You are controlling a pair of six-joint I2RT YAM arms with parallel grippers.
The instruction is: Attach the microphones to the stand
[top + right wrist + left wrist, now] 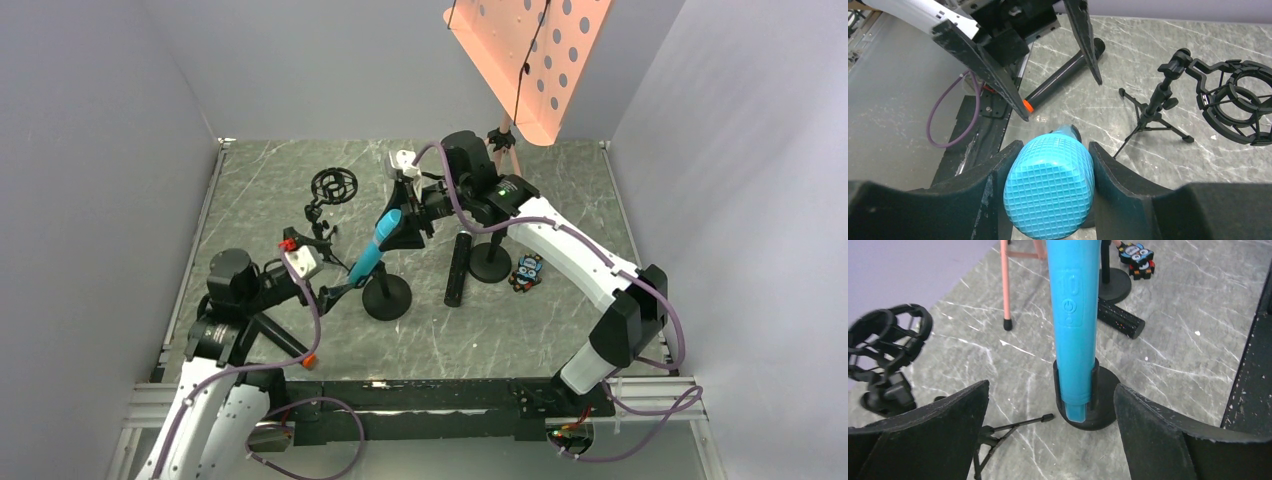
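- Top external view: the teal microphone [373, 252] leans on the round-based stand [387, 298] at mid-table. The right gripper [403, 226] is at its head, and the left gripper [335, 292] is just left of its lower end.
- Left wrist view: the microphone's foot sits inside the stand's black clip [1075, 390]. The left gripper is spread wide, its fingers [938, 430] clear of the microphone on both sides. A black microphone [1120, 320] lies farther off.
- Right wrist view: the right gripper clamps the teal mesh head, with both pads [998, 190] touching it.
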